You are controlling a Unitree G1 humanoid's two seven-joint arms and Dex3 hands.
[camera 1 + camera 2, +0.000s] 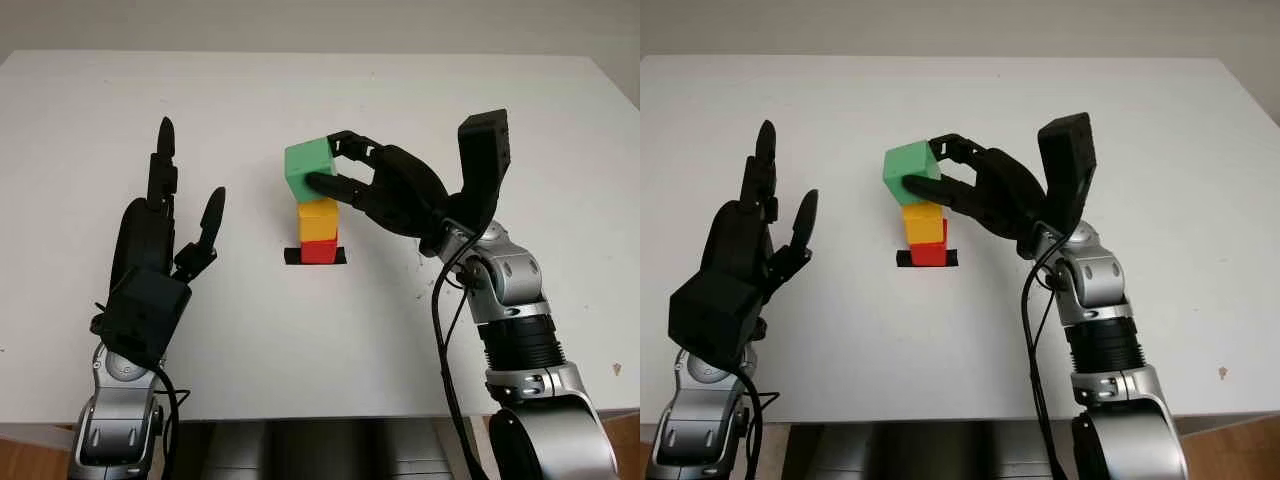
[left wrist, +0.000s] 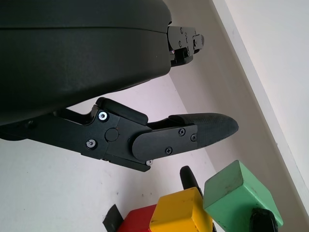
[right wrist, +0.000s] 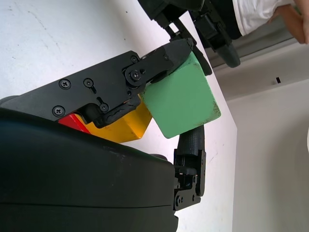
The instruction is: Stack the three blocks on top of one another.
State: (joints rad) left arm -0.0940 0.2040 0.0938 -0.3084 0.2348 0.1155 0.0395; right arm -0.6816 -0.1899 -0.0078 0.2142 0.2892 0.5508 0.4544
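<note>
The green block (image 1: 308, 168) is in the grasp of my right robot hand (image 1: 352, 184), fingers pinching its opposite side faces. It hangs tilted, just above the yellow block (image 1: 319, 220) and a little off to the left of it; I cannot tell if they touch. The yellow block sits on the red block (image 1: 319, 250), which stands on a black mark (image 1: 292, 257) near the middle of the white desk (image 1: 320, 90). My left robot hand (image 1: 165, 235) is open, raised over the desk well to the left of the stack. I judge the green block light and rigid, with smooth faces that could slip, so flat opposite sides are the correct place to hold. The narrow stack can tip easily.
</note>
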